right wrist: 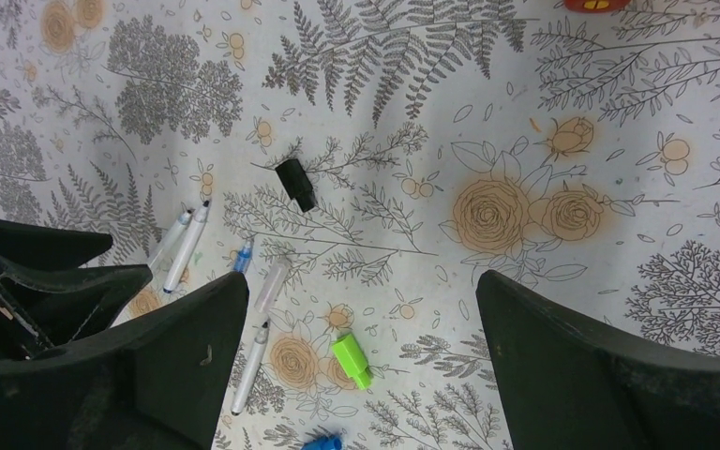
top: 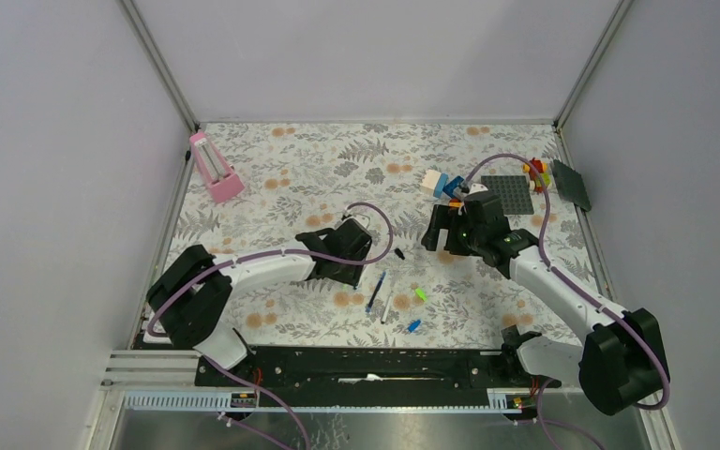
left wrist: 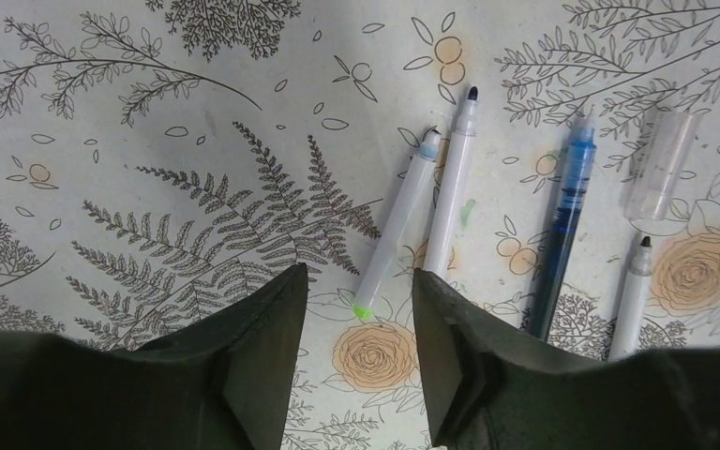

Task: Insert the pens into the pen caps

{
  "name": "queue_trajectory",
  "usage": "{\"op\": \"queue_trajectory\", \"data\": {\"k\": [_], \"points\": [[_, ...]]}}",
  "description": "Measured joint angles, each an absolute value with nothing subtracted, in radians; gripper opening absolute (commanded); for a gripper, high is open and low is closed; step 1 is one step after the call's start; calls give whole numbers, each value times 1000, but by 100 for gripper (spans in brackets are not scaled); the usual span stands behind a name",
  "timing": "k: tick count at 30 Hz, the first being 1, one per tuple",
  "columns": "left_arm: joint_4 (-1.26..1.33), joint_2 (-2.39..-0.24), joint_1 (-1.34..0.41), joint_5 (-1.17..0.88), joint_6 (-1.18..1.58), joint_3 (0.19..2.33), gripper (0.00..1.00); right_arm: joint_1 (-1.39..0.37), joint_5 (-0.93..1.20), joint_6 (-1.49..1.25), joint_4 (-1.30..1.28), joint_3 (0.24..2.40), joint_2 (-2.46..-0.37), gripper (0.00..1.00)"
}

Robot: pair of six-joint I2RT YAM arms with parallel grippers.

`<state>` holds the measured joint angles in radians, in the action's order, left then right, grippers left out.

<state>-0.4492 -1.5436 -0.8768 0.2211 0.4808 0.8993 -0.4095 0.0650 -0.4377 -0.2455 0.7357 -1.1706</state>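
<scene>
The left gripper was found with its jaws partly parted and nothing clasped between them. The green-tipped end of a white pen was seen lying on the table just at the mouth of the gap, untouched by either finger as far as could be judged. A second white pen was noted close alongside it, then a blue pen, a third white pen and a clear tube (cap or sleeve, it could not be told which). The right gripper was held spread wide above the table, empty. Below it a black cap, a green cap and a blue cap were seen lying singly. The table was covered in a fern-and-flower print. A pink object was recorded at rear left, toy bricks and a dark baseplate at rear right. Plain pale walls were seen on three sides.
</scene>
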Motion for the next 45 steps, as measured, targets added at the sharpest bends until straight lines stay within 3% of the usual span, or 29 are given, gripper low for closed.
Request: {"op": "queue_trajectory", "data": {"k": [29,39,44,45], "points": [[-393,-1634,-877,221,449,904,36,-425,65,-429,-260,736,-1189,99],[-357,-1645,-877,214,448,904,21,-425,65,-426,-262,736,-1192,99],[-325,-1654,-877,212,451,904,0,-425,65,-424,-262,736,-1192,99],[-322,-1655,-877,212,454,904,0,-425,65,-423,-262,736,-1192,99]]}}
